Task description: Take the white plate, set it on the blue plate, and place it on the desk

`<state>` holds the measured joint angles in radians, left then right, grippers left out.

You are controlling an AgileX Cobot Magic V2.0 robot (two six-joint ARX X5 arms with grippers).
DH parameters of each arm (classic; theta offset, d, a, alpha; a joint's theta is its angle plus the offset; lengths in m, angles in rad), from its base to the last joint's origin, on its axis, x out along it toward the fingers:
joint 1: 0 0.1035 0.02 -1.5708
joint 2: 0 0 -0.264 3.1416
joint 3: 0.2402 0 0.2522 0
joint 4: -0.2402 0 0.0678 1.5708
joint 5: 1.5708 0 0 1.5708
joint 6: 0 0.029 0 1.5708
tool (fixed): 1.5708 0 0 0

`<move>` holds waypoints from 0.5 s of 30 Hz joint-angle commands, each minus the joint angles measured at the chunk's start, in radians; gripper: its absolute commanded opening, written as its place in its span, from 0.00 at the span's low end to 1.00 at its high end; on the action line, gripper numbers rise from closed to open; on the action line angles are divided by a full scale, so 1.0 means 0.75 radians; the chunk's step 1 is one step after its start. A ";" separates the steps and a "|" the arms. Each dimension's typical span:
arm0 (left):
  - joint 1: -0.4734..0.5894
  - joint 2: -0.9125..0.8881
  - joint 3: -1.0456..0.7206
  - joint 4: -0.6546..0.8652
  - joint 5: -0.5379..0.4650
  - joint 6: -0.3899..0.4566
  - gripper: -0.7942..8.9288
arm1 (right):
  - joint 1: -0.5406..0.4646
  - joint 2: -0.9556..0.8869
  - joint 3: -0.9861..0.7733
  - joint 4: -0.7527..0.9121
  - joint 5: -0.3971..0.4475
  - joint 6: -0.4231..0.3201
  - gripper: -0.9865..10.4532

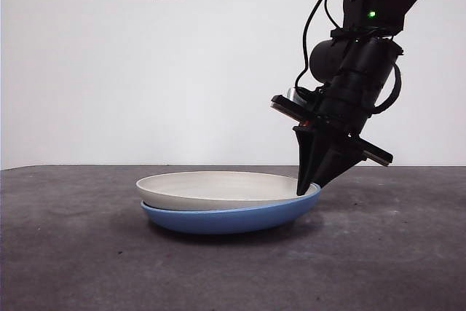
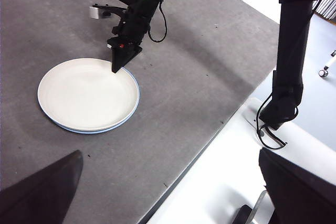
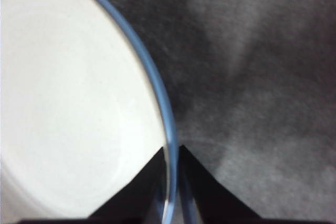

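The right gripper (image 1: 309,189) pinches the rims of both stacked plates, one jaw inside the white plate (image 1: 218,189) and one outside the blue plate (image 1: 233,220) beneath it. The stack rests on the desk (image 1: 87,267). The left gripper (image 2: 168,203) hangs well away, jaws spread wide, holding nothing.

The right gripper (image 1: 312,189) comes down from about one o'clock in the front view, its dark arm slanting from the upper corner, a green light lit on the wrist. Its two black jaws point down and are nearly closed, with the rims of the stacked plates (image 1: 309,196) pinched in the narrow gap between them. The left gripper (image 2: 173,192) waits high and well apart, jaws wide apart, holding nothing.
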<state>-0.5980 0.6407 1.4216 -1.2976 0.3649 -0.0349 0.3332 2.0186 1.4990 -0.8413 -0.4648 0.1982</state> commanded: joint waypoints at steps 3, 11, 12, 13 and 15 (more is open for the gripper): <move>-0.005 0.008 0.015 0.015 -0.002 0.021 0.69 | 0.005 0.033 0.035 -0.011 -0.014 -0.029 0.21; -0.005 0.008 0.015 0.016 -0.002 0.028 0.69 | -0.007 0.018 0.062 -0.065 -0.018 -0.041 0.50; -0.005 0.008 0.015 0.016 -0.002 0.032 0.69 | -0.013 0.011 0.079 -0.094 -0.001 -0.042 0.52; -0.005 0.008 0.015 0.016 -0.002 0.032 0.69 | -0.015 0.003 0.102 -0.127 0.013 -0.048 0.54; -0.005 0.008 0.015 0.015 -0.002 0.032 0.69 | -0.022 -0.024 0.155 -0.202 0.055 -0.064 0.58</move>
<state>-0.5980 0.6407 1.4216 -1.2976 0.3653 -0.0284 0.3168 2.0148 1.5791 -0.9844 -0.4301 0.1741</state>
